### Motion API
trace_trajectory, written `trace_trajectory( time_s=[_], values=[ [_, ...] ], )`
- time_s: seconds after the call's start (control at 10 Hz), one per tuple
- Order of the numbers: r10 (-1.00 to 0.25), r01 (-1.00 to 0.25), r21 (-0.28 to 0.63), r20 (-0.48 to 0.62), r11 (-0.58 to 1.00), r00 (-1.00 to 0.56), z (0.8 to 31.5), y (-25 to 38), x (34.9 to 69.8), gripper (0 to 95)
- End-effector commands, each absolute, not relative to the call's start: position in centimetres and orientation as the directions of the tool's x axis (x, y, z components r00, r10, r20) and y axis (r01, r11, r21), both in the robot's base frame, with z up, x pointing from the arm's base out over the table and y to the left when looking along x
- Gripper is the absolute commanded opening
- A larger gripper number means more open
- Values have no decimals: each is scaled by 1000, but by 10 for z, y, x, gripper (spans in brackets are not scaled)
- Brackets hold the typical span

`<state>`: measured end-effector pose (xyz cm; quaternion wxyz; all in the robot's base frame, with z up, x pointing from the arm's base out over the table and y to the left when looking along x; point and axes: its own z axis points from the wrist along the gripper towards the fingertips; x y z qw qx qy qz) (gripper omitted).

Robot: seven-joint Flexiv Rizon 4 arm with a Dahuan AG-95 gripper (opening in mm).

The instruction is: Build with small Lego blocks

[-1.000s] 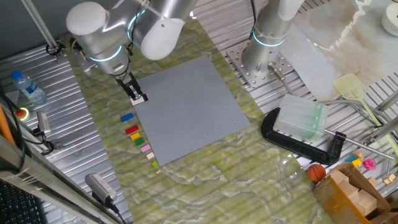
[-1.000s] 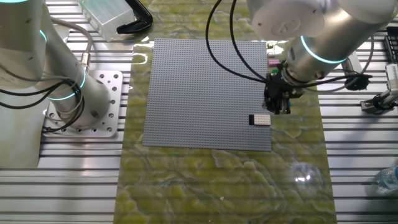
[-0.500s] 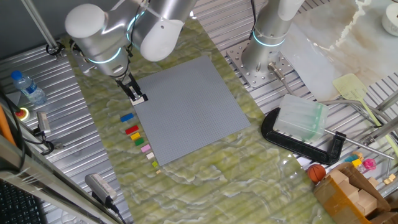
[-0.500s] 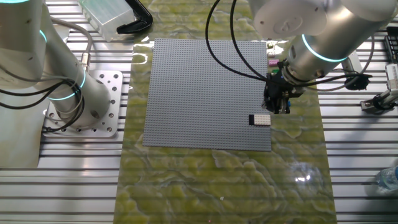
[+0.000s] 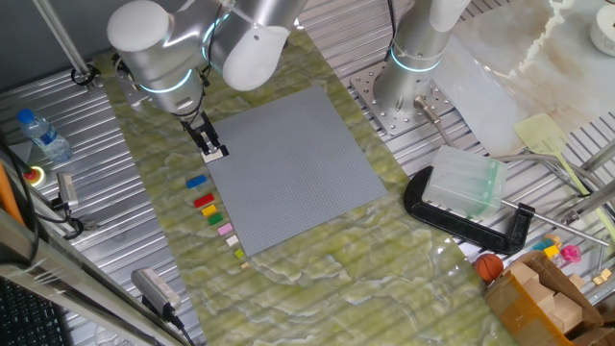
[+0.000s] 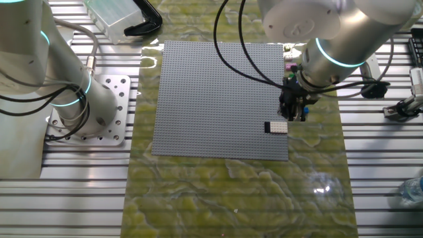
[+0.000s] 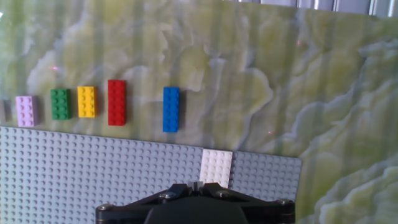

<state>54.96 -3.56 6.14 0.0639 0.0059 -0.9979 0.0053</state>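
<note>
A cream-white brick sits on the grey baseplate close to its edge, also seen in the fixed views. A dark piece lies against its end. My gripper hovers just above the plate beside this brick, fingers closed together with nothing visible between them. Off the plate on the marbled mat lie, in a row, a blue brick, a red brick, a yellow brick, a green brick and a pink brick.
A second robot arm's base stands beyond the baseplate. A black clamp and a clear plastic box lie to the right. A water bottle rests on the slatted table at the left.
The arm's upper links have shifted slightly; the gripper tip stays by the cream-white brick. No brick has moved.
</note>
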Motion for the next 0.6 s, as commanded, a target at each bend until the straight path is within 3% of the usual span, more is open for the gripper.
trace_trajectory(
  time_s=[0.1,0.6],
  values=[
    [-2,-4,-9,129,1000,-992,61,-36,550,0],
    [60,59,-14,114,998,-992,59,-37,548,0]
  ],
)
